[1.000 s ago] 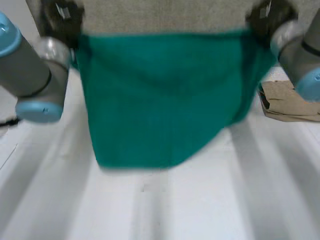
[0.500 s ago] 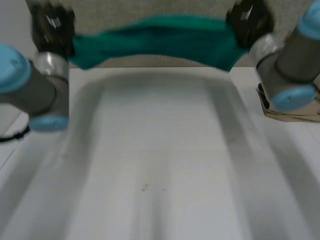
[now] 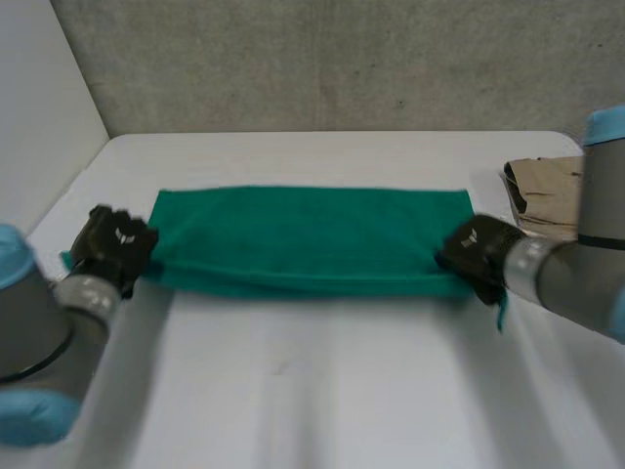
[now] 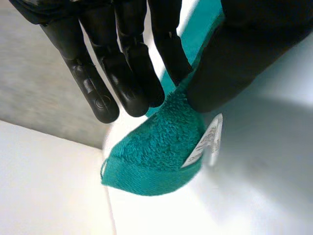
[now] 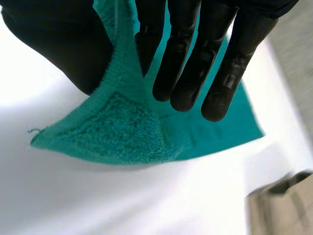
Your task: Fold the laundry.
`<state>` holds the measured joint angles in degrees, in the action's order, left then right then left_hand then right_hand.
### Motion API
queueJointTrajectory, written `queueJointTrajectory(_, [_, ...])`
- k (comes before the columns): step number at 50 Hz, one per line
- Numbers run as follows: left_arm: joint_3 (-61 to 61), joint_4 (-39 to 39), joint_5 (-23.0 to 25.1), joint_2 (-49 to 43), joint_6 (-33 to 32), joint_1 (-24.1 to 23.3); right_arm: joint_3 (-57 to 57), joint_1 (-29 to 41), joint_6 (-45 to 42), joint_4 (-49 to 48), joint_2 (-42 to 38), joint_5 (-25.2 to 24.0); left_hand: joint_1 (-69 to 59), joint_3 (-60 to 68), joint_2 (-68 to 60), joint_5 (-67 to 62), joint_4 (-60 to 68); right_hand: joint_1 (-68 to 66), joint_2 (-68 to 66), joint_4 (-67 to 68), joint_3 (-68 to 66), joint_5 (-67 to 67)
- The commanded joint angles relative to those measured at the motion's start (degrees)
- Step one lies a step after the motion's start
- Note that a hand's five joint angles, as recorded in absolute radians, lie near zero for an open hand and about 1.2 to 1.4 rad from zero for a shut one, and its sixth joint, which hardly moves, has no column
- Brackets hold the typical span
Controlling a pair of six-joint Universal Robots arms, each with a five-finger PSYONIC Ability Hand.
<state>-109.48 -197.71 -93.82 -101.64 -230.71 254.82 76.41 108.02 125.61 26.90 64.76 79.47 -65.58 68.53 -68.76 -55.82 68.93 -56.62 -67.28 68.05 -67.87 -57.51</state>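
The soft, floppy green terry towel (image 3: 312,239) mid-frame (light, I think) holds best by its end corners, where the left hand (image 3: 115,249) and right hand (image 3: 477,256) pinch it with their fingers (image 4: 129,73).

My head camera sat between and behind my arms, some way back. It looked down across the white counter (image 3: 322,391) to the grey wall (image 3: 322,59) along the frame's top. My left hand (image 3: 115,249) lay at centre left and my right hand (image 3: 479,252) at centre right. Each wrist camera looked along its own palm from very close. With the head view, the left one shared one end corner of the green towel (image 3: 312,234). The right one shared the towel's other end and the brown paper bag (image 3: 547,195) beside it.
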Motion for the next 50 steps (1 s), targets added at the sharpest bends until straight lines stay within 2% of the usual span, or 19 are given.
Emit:
queueJointTrajectory(1, [-5.66,27.27,2.58,11.55,-8.27,0.06,9.36,-6.23,-8.62,14.58,10.73,-0.8,-14.42,11.47,-11.24,-14.18,11.07,-23.38,-12.72,11.95,-12.13,-12.49])
queueJointTrajectory(4, [-4.7,25.81,3.99,11.56,-8.18,-0.64,9.37,-6.59,-9.34,12.92,10.04,-0.9,-14.42,11.47,-11.24,-14.18,11.07,-23.38,-12.72,11.95,-12.13,-12.49])
queueJointTrajectory(6, [-2.94,21.59,4.78,10.68,-7.92,-0.47,8.93,-6.59,-8.64,11.52,8.03,-0.81,-14.42,11.47,-11.24,-14.18,11.07,-23.38,-12.72,11.95,-12.13,-12.49])
queueJointTrajectory(10, [3.38,10.35,3.65,0.33,-4.41,-1.08,3.84,-5.1,-5.04,5.46,-0.5,0.07,-14.42,11.47,-11.24,-14.18,11.07,-23.38,-12.72,11.95,-12.13,-12.49])
queueJointTrajectory(14, [11.45,2.35,-0.82,-8.72,-1.59,-4.85,-1.51,-1.77,-2.39,-2.53,-6.9,3.75,-14.42,11.47,-11.24,-14.18,11.07,-23.38,-12.72,11.95,-12.13,-12.49])
queueJointTrajectory(17, [16.29,-1.95,-4.51,-14.69,-1.41,-5.65,-4.85,-1.06,-2.74,-7.89,-11.12,7.0,-14.42,11.47,-11.24,-14.18,11.07,-23.38,-12.72,11.95,-12.13,-12.49])
queueJointTrajectory(23, [24.29,-7.33,-8.22,-24.28,-2.03,-6.44,-11.8,-0.09,-3.44,-15.2,-17.55,8.16,-14.42,11.47,-11.24,-14.18,11.07,-23.38,-12.72,11.95,-12.13,-12.49])
queueJointTrajectory(28, [29.48,-9.53,-8.4,-30.35,-2.38,-6.62,-17.51,0.0,-7.3,-19.15,-23.34,7.89,-14.42,11.47,-11.24,-14.18,11.07,-23.38,-12.72,11.95,-12.13,-12.49])
queueJointTrajectory(33, [31.6,-12.77,-8.22,-32.39,-2.2,-7.14,-22.0,0.17,-10.3,-21.26,-26.78,7.98,-14.42,11.47,-11.24,-14.18,11.07,-23.38,-12.72,11.95,-12.13,-12.49])
queueJointTrajectory(35, [31.69,-14.18,-8.22,-32.39,-2.12,-7.14,-22.62,0.18,-10.21,-22.67,-27.4,8.07,-14.42,11.47,-11.24,-14.18,11.07,-3.02,7.64,-8.41,8.24,7.87])
queueJointTrajectory(36, [31.78,-15.67,-8.22,-32.3,-2.03,-7.14,-22.97,0.18,-9.69,-24.51,-27.49,8.07,4.21,-7.16,7.39,4.45,-7.56,25.89,36.55,-37.32,37.15,36.78])
queueJointTrajectory(37, [31.69,-16.47,-8.22,-32.21,-2.11,-7.23,-22.97,0.18,-9.6,-25.31,-27.49,8.24,23.04,-26.0,26.22,23.28,-26.4,39.83,50.49,-51.26,51.09,50.73])
queueJointTrajectory(38, [31.61,-17.09,-8.22,-32.13,-2.2,-7.23,-22.97,0.18,-9.6,-26.45,-27.4,8.33,40.72,-43.67,43.9,40.96,-44.07,46.62,57.28,-58.05,57.87,57.51])
queueJointTrajectory(39, [31.61,-18.4,-8.57,-31.95,-2.2,-7.58,-23.15,0.09,-9.51,-27.85,-27.14,8.68,50.22,-53.18,53.4,50.46,-53.58,46.62,57.28,-58.05,57.87,57.51])
queueJointTrajectory(43, [31.08,-19.9,-8.75,-31.42,-1.85,-8.81,-23.24,-0.35,-7.32,-30.85,-25.03,9.56,51.83,-54.79,55.01,52.07,-55.18,46.62,57.28,-58.05,57.87,57.51])
queueJointTrajectory(50, [27.48,-19.55,-8.75,-27.39,-2.03,-8.73,-21.74,-0.79,6.29,-32.0,-17.57,9.65,51.83,-54.79,55.01,52.07,-55.19,46.62,57.28,-58.05,57.87,57.51])
